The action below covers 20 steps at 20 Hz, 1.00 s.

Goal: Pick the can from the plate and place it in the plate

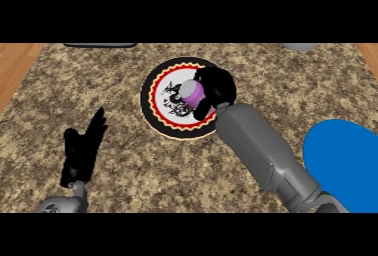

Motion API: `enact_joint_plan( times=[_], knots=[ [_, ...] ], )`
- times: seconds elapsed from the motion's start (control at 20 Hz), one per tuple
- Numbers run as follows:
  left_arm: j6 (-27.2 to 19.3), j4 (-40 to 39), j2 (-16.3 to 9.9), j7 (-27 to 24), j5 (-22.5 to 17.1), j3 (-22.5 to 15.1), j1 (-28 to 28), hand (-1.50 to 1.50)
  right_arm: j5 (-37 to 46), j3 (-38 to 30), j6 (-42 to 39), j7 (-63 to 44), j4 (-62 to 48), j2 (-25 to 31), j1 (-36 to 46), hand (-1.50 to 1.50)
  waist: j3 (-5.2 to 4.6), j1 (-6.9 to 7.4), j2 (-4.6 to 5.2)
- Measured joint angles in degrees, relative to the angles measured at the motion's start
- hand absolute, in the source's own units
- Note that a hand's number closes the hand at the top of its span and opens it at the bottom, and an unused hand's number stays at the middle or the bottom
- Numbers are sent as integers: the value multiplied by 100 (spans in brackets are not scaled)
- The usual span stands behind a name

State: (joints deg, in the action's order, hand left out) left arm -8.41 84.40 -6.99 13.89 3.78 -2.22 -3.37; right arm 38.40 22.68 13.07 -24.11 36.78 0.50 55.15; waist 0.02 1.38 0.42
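One can [193, 93] on patterned plate [159, 107], right hand [216, 86] curled round it, left hand [83, 147] straight-fingered

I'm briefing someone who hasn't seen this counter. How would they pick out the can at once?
Find the round plate with the black rim and red-and-yellow ring at the middle of the speckled counter. The can sits on its right part, with the right hand curled round it. It is purple with a pale top, unlike the plain blue plate at the right.

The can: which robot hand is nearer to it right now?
Right. The right robot hand is curled round the can on the patterned plate; the left robot hand rests open, far off toward the lower left.
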Motion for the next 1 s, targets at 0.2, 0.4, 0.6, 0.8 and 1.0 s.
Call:
enact_joint_plan(
  times=[0.2, 0.4, 0.6, 0.8, 1.0],
  knots=[
    [60, -16, -66, 8, -22, 74, -31, 0, -193, -238, -427, 476, -666, 2, 200, -150, 0, 17, 8],
    [56, 106, -38, -57, 7, 43, 193, 0, -374, -477, -556, 1336, -771, 93, 106, -150, 0, -10, -5],
    [54, 101, -44, -4, -10, 86, 146, 0, -904, -970, -419, 2166, -412, 55, -31, -150, 6, -57, -13],
    [-21, 76, 30, -36, 50, 46, 174, 0, -1725, -1749, -360, 2820, -24, 60, -160, -150, 9, -100, -16],
    [-27, 30, 19, 1, 57, 87, 127, 0, -2351, -2240, -689, 3238, 241, 146, -413, -150, 5, -122, -30]
  ],
)
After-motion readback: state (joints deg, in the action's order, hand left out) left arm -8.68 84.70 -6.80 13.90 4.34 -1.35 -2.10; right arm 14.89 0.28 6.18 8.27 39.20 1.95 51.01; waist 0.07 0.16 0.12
